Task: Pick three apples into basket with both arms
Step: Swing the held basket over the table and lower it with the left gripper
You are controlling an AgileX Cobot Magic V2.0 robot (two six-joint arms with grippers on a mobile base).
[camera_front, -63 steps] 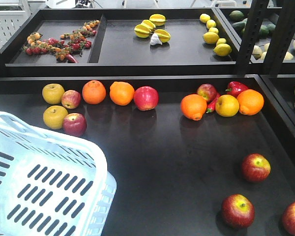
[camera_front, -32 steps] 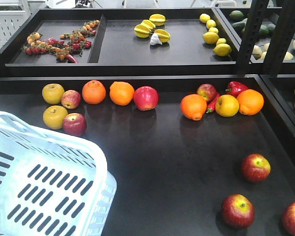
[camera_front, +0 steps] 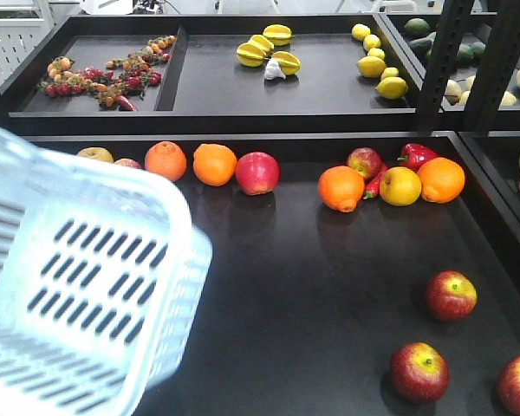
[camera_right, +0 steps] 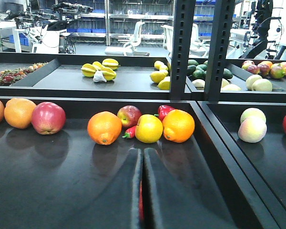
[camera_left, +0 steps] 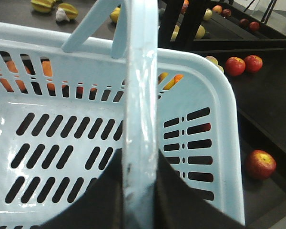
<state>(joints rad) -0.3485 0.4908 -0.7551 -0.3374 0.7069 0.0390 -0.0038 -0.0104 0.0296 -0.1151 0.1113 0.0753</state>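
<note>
now holding the basket (camera_front: 78, 277) by its handle (camera_left: 140, 95) in the clamped left gripper (camera_left: 139, 164), at left, with right gripper (camera_right: 143, 191) pressed shut. next, set basket near the apples (camera_front: 451, 295) front right, open right jaws.

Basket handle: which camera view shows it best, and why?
The left wrist view: the handle runs straight up the frame, close up. The front view shows only the blurred basket body; the right wrist view shows neither.
</note>
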